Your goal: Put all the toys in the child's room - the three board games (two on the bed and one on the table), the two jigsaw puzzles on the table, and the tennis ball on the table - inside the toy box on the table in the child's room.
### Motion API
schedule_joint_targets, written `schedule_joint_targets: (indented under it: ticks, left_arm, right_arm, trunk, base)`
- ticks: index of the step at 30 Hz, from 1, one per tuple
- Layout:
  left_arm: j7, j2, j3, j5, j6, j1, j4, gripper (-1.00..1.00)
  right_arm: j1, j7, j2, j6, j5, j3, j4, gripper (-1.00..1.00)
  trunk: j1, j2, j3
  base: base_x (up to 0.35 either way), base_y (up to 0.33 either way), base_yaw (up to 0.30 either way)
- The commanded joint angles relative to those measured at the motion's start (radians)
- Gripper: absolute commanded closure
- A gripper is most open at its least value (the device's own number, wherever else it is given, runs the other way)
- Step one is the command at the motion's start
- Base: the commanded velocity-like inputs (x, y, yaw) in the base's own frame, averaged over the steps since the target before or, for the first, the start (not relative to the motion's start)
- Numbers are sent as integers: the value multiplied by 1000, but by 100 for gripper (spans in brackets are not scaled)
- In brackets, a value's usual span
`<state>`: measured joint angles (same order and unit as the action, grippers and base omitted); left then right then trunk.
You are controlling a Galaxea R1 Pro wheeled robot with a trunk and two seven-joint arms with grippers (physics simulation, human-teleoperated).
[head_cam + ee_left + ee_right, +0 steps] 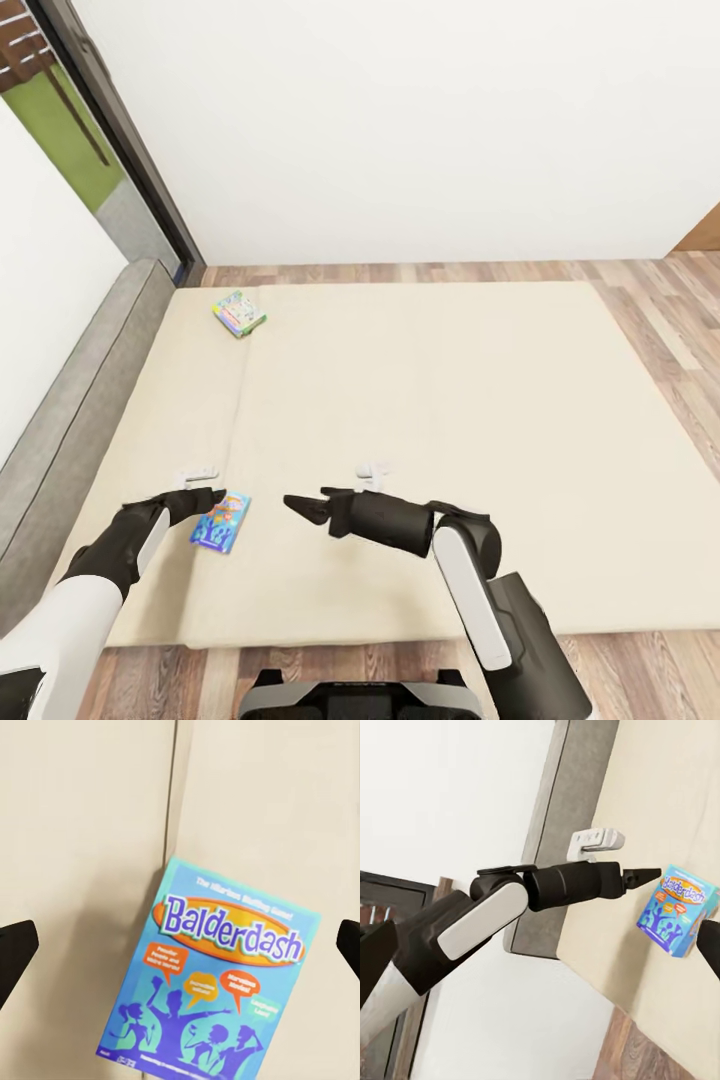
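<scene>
On the beige bed [420, 400] a blue board game [220, 522] printed "Balderdash" lies flat near the front left. My left gripper [213, 497] hovers right at its far end, open; in the left wrist view the box [217, 982] lies between the wide-apart fingertips [16, 952]. From the right wrist view the left gripper [641, 876] points at the box [676, 907], seemingly just short of it. My right gripper [300, 507] is open over bare mattress to the right of the box. A second board game [239, 312], colourful with a green edge, lies at the far left of the bed.
A grey headboard [75, 410] runs along the bed's left side under a white wall. Two small white brackets are fixed to my grippers. Wood-plank floor [660, 330] borders the bed; a dark-framed window [110, 130] stands at the far left.
</scene>
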<state>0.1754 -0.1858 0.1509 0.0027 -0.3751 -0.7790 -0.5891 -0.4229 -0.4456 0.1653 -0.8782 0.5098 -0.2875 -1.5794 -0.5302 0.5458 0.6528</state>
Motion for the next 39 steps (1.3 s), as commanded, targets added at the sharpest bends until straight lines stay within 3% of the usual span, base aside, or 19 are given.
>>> schedule_joint_targets:
  ticks: [1, 8, 11, 39]
  left_arm:
    - [6, 1, 5, 0, -7, 0, -1, -100]
    - [6, 2, 5, 0, -7, 0, -1, -100]
    - [6, 2, 5, 0, -7, 0, -1, -100]
    - [6, 3, 10, 1, -3, -1, -1, -100]
  right_arm:
    - [-1, -48, 0, -17, -2, 31, -1, -100]
    - [-1, -142, 1, -54, -2, 132, -1, -100]
    - [-1, -152, 1, -58, -2, 148, -1, -100]
    - [-1, -161, 2, -46, -4, 157, 1, -100]
  trunk:
    - [0, 1, 3]
    - [0, 1, 14]
    - [0, 1, 18]
    - [0, 1, 63]
  base:
    - [0, 0, 0]
    - [0, 0, 0]
    - [0, 0, 0]
    - [0, 0, 0]
